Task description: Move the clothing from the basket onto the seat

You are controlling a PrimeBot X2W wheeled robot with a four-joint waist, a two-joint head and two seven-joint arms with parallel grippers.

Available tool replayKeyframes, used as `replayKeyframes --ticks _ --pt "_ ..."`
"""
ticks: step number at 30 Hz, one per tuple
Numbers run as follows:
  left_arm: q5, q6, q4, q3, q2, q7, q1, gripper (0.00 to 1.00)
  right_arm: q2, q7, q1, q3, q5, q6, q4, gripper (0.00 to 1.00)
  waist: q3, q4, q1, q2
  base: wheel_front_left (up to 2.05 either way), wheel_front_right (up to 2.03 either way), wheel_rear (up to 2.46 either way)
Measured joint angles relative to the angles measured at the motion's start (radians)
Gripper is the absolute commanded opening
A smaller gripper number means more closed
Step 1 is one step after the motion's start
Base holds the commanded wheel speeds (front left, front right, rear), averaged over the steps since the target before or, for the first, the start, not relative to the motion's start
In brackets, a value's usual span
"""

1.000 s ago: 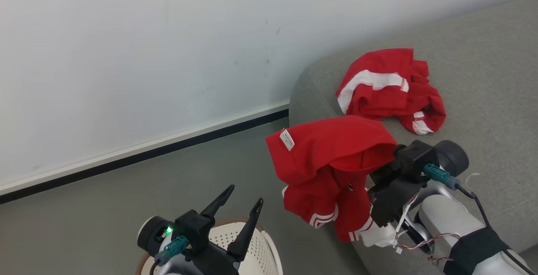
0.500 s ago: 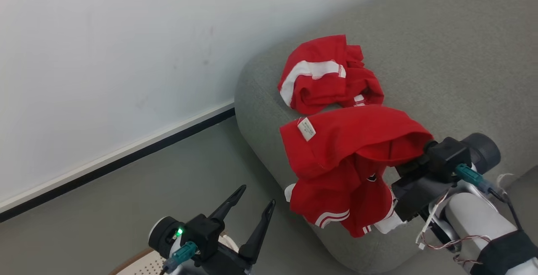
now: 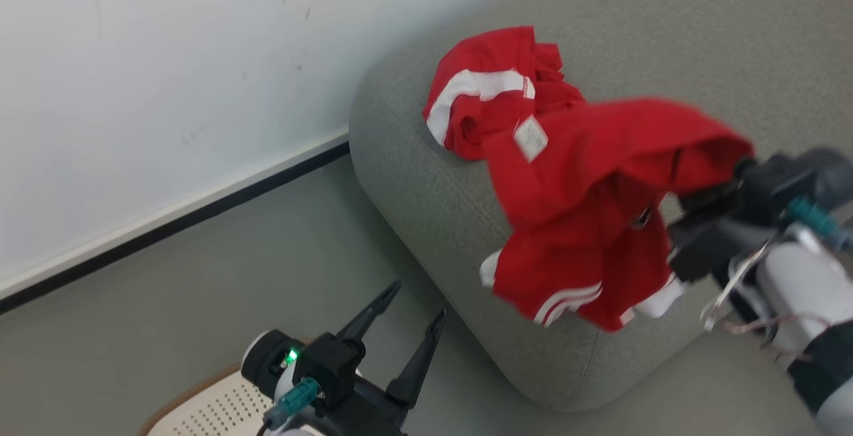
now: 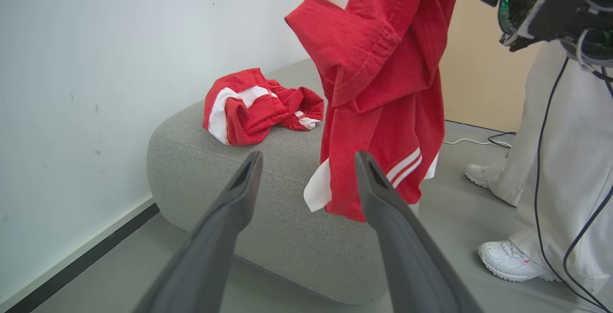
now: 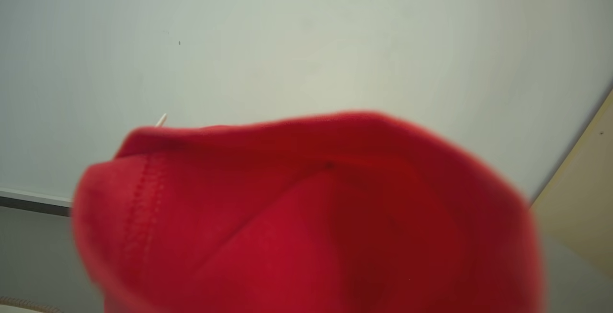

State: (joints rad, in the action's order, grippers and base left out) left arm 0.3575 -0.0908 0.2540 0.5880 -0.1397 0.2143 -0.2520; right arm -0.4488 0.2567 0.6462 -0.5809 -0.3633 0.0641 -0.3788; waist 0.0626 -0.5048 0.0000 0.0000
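Note:
My right gripper (image 3: 728, 177) is shut on a bright red piece of clothing (image 3: 586, 209) with white stripes, which hangs above the near edge of the grey seat (image 3: 413, 176). The same garment (image 4: 383, 88) hangs in front of the seat (image 4: 215, 179) in the left wrist view, and its red cloth (image 5: 311, 217) covers the right gripper's fingers in the right wrist view. Another red piece (image 3: 480, 96) lies crumpled on the seat. My left gripper (image 3: 418, 299) is open and holds nothing, well above the floor beside the cream basket (image 3: 200, 409).
A white wall with a dark skirting strip (image 3: 173, 223) runs behind the seat's left end. A person in white trousers (image 4: 565, 160) and white shoes (image 4: 512, 260) stands to the right of the seat, with cables on the grey floor (image 4: 474, 140).
The head camera has turned, shifting the whole picture. My right gripper has carried the hanging garment up and further over the seat, closer to the piece lying there. The left gripper stays open.

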Motion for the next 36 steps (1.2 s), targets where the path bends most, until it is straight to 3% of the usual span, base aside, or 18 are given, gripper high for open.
replayKeyframes --ticks 9,18,25,36 --pt "-0.016 0.012 -0.076 -0.016 -0.020 -0.008 -0.055 1.00 -0.047 -0.002 0.220 0.085 -0.028 0.025 -0.071 0.00 0.084 0.030 0.0001 0.0001 0.00 0.00 0.00" --pt "-0.057 0.021 -0.179 -0.029 -0.057 -0.034 -0.114 1.00 -0.105 -0.031 0.462 0.219 -0.113 0.030 -0.223 0.00 0.201 0.088 0.0002 0.0001 0.00 0.00 0.00" --pt "-0.079 0.021 -0.280 -0.028 -0.073 -0.057 -0.158 1.00 -0.163 -0.055 0.597 0.236 -0.108 0.033 -0.315 0.00 0.299 0.144 0.0002 0.0001 0.00 0.00 0.00" --pt "-0.132 0.021 -0.371 -0.013 -0.081 -0.126 -0.250 1.00 -0.198 -0.079 0.677 0.260 -0.094 0.018 -0.418 0.00 0.462 0.224 0.0001 0.0002 0.00 0.00 0.00"
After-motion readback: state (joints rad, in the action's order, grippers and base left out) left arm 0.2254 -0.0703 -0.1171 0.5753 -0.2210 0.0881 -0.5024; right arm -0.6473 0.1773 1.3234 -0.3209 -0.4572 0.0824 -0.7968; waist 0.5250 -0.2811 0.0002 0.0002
